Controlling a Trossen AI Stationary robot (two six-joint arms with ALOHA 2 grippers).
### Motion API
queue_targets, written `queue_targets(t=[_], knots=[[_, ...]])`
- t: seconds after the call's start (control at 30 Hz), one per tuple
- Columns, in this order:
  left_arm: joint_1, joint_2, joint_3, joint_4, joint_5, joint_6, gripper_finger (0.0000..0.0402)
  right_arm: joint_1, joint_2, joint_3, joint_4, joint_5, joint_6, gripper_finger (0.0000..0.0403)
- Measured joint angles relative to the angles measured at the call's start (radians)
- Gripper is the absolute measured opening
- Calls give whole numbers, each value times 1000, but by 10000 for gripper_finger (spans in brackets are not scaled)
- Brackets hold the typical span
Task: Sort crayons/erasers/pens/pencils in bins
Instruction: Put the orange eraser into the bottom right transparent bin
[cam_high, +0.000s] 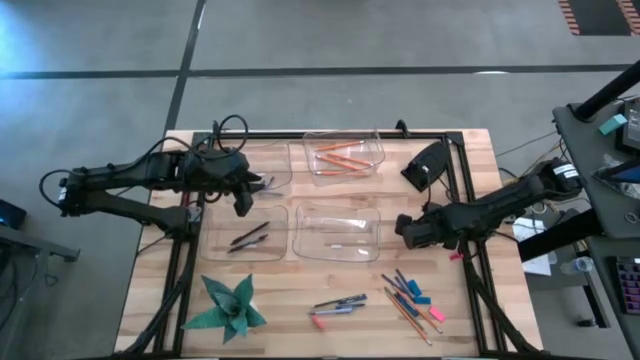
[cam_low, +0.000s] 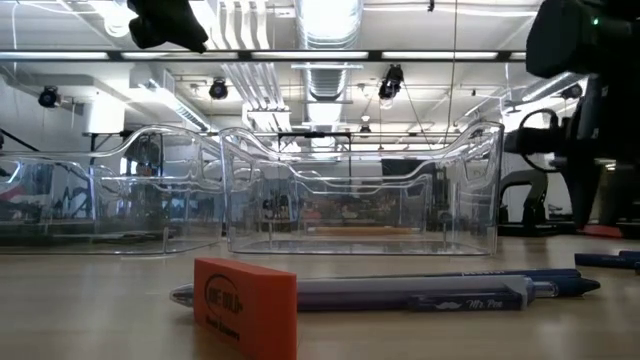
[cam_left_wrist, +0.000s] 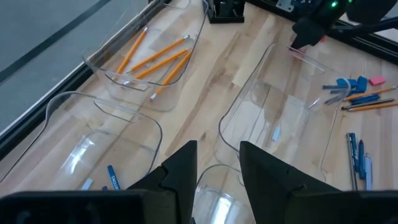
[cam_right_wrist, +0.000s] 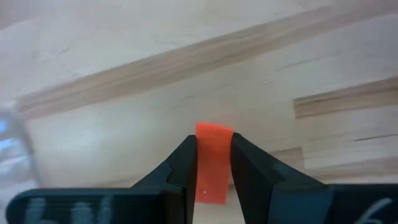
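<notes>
My right gripper (cam_right_wrist: 213, 146) is shut on a red eraser (cam_right_wrist: 213, 162) over bare wood, just right of the near right bin (cam_high: 340, 232). My left gripper (cam_left_wrist: 217, 168) hovers open, with nothing between its fingers, over the far left bin (cam_left_wrist: 93, 143), where a blue crayon (cam_left_wrist: 113, 177) lies. The far right bin (cam_high: 372, 150) holds orange pencils (cam_high: 340, 158). Dark pens (cam_high: 248, 238) lie in the near left bin (cam_high: 215, 245). Loose pens (cam_high: 338, 304), pencils (cam_high: 408, 312), blue crayons (cam_high: 402, 285) and erasers (cam_high: 422, 299) lie near the table's front edge. My right gripper pinches the red eraser between its two fingers, one on each of its long sides (cam_right_wrist: 200, 163). The fingers point steeply down. The eraser's free end (cam_right_wrist: 213, 130) sticks out past the fingertips toward the wood; I cannot tell whether it is clear of the table.
A green folded-paper star (cam_high: 228, 308) sits at the near left. A black object (cam_high: 428, 165) stands at the far right. A pink eraser (cam_high: 320, 322) lies by the loose pens. A black frame (cam_high: 470, 220) borders the table.
</notes>
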Motion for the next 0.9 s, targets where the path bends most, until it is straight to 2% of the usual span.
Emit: queue_targets(t=[0.33, 0.43, 0.6, 0.73, 0.9], knots=[[0, 16, -1, 28, -1, -1, 107, 0, -169, 37, -11, 22, -233, 78], [0, 29, 0, 47, -1, 0, 107, 0, -205, 70, -7, 94, -298, 80], [0, 55, 0, 87, -1, 0, 107, 0, -228, 162, 26, 277, -424, 78], [0, 78, 0, 144, 0, 0, 107, -9, -208, 227, 144, 427, -596, 79], [0, 107, 5, 217, 2, -4, 107, -42, -138, 243, 432, 441, -861, 78]])
